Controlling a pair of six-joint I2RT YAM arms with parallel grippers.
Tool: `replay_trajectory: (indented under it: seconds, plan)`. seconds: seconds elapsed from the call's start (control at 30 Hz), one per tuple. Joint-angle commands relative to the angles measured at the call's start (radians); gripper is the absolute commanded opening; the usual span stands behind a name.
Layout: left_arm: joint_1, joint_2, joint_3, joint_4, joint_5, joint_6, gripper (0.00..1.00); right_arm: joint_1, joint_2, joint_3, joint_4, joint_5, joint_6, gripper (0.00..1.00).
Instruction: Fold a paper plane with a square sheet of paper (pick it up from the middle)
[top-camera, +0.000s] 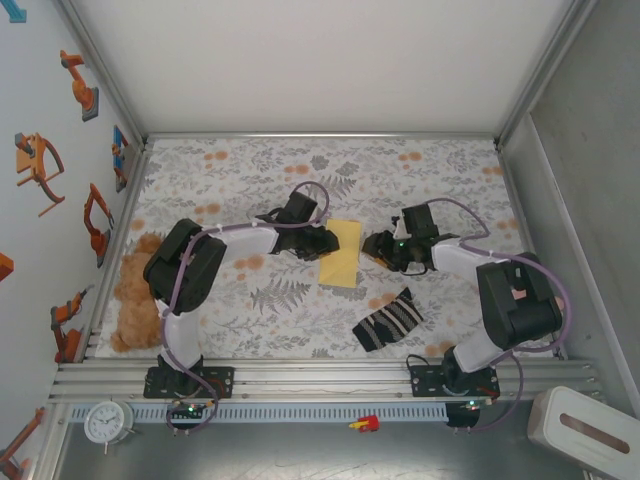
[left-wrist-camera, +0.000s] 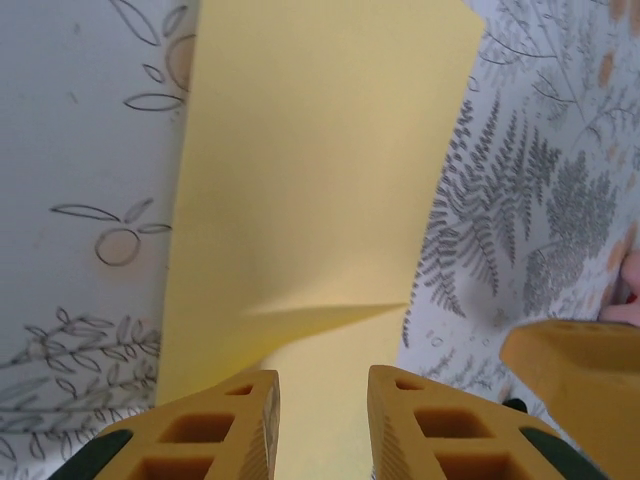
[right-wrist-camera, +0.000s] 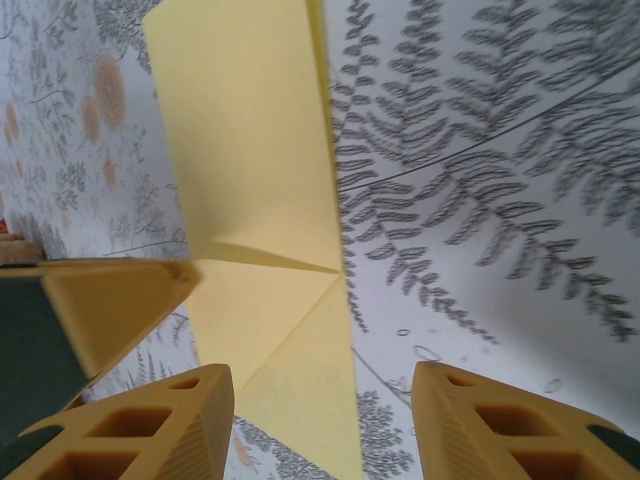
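Note:
The pale-yellow sheet of paper (top-camera: 341, 252) lies on the floral cloth in the middle, folded into a narrow strip. In the right wrist view the paper (right-wrist-camera: 250, 170) shows a folded triangular flap and diagonal creases. My left gripper (top-camera: 325, 243) sits at the paper's left edge; in its own view the left gripper (left-wrist-camera: 322, 400) is open, fingers straddling the sheet (left-wrist-camera: 310, 180), where one fold lifts slightly. My right gripper (top-camera: 372, 248) is just right of the paper, and the right gripper (right-wrist-camera: 322, 420) is partly open above its edge.
A black-and-white striped sock (top-camera: 390, 320) lies near the front right of the cloth. A brown plush toy (top-camera: 130, 290) rests at the left edge. A clock (top-camera: 107, 422) and a white box (top-camera: 585, 435) sit in front of the rail.

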Motion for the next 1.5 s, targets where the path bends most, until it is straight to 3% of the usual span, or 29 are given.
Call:
replay_trajectory:
  seconds: [0.0,0.33,0.53,0.87,1.47]
  plan:
    - [0.010,0.031,0.016,0.022,0.012,-0.030,0.30,0.030,-0.012,-0.016,0.061,0.014,0.068,0.48]
    - [0.038,0.059,-0.031,-0.010,-0.009,-0.139,0.31,0.101,0.032,-0.081,0.261,0.049,0.296,0.47]
    - [0.054,0.057,-0.058,0.003,0.014,-0.199,0.32,0.129,0.062,-0.112,0.346,0.109,0.388,0.39]
    - [0.057,0.062,-0.076,0.018,0.035,-0.217,0.32,0.142,0.139,-0.062,0.363,0.123,0.401,0.28]
    - [0.073,0.061,-0.118,0.103,0.081,-0.257,0.32,0.145,0.185,-0.007,0.352,0.087,0.384,0.24]
